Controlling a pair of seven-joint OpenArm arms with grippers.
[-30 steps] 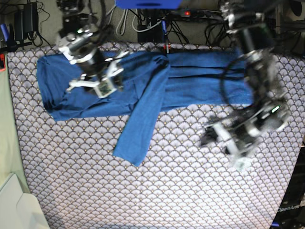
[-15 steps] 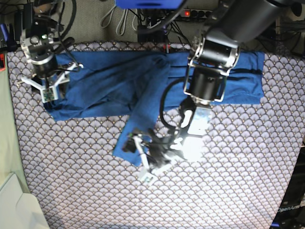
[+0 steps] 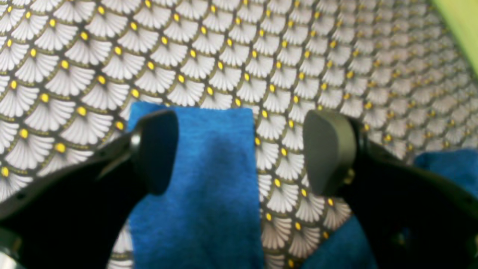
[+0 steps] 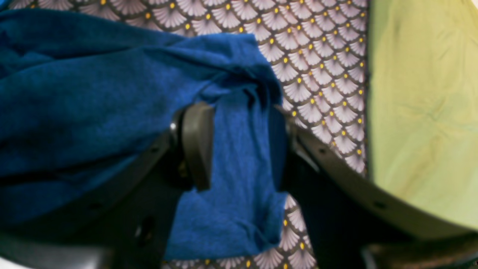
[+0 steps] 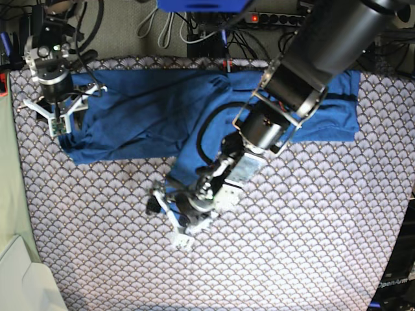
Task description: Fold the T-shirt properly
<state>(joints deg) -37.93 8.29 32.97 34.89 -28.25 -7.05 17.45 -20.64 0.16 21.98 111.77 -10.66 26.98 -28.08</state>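
The blue T-shirt (image 5: 142, 110) lies spread across the far side of the table, with one sleeve (image 5: 194, 162) running down toward the middle. My left gripper (image 5: 167, 220) is open at the sleeve's end. In the left wrist view the cuff (image 3: 201, 179) lies flat between its fingers (image 3: 157, 149), nearer the left one. My right gripper (image 5: 57, 120) is at the shirt's left end. In the right wrist view its fingers (image 4: 198, 145) stand partly apart astride a wrinkled corner of the shirt (image 4: 242, 160).
A scallop-patterned cloth (image 5: 292, 246) covers the table. A pale green surface (image 4: 422, 112) borders the table's left edge, close to my right gripper. A white object (image 5: 26, 285) sits at the front left corner. Cables and power bricks (image 5: 194, 32) lie behind the table.
My left arm has swung from the table's right side across to the sleeve's end and lowered over the cuff. My right arm has moved from the shirt's body to its left end.
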